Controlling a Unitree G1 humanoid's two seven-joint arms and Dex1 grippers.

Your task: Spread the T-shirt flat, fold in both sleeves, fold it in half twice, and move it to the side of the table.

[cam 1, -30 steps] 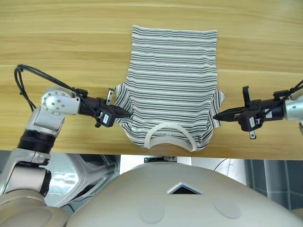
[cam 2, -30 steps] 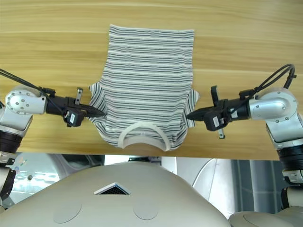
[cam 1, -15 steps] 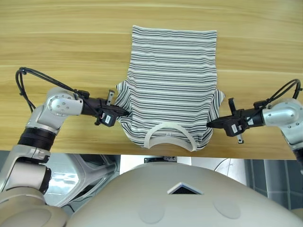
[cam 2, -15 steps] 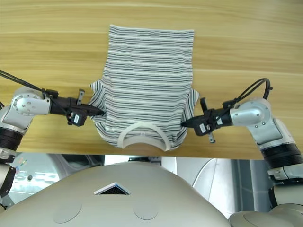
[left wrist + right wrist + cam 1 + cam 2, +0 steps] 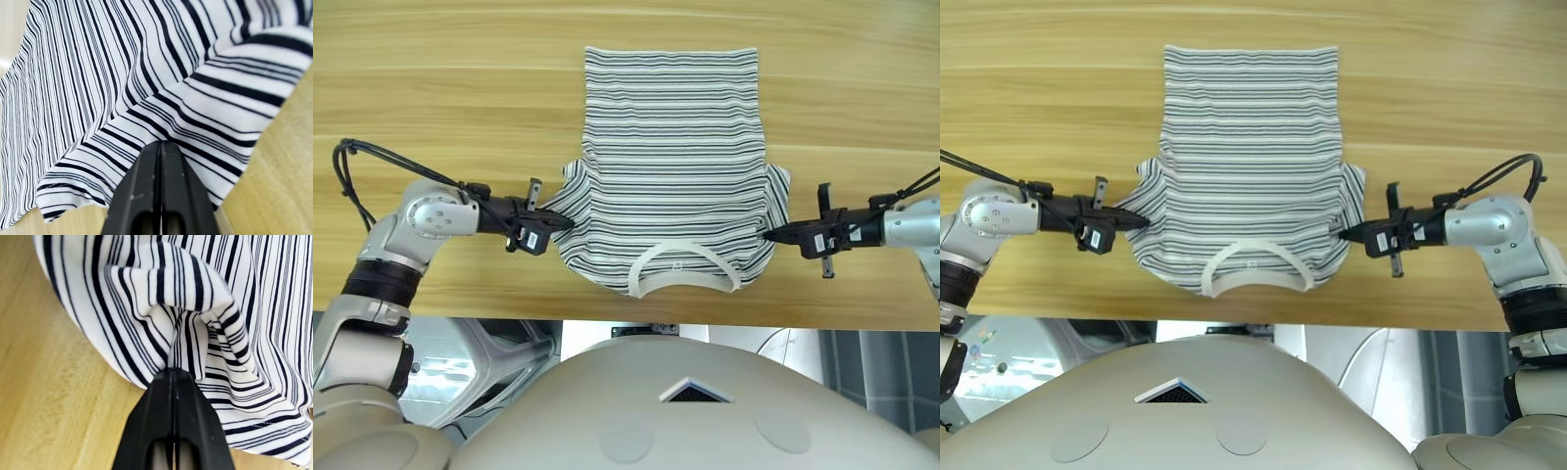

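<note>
T-shirt (image 5: 671, 147) stretched wider, left pincer (image 5: 566, 222), right pincer (image 5: 770, 235) gripping it, wooden table (image 5: 431, 98)

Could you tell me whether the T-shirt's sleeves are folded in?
Not folded: T-shirt sleeves poke outward; left end effector and right end effector are shut on its edges.

T-shirt (image 5: 671, 147) on table (image 5: 431, 88) (collar at near edge) | left gripper (image 5: 570, 222) touching one sleeve | right gripper (image 5: 768, 235) touching other
</note>
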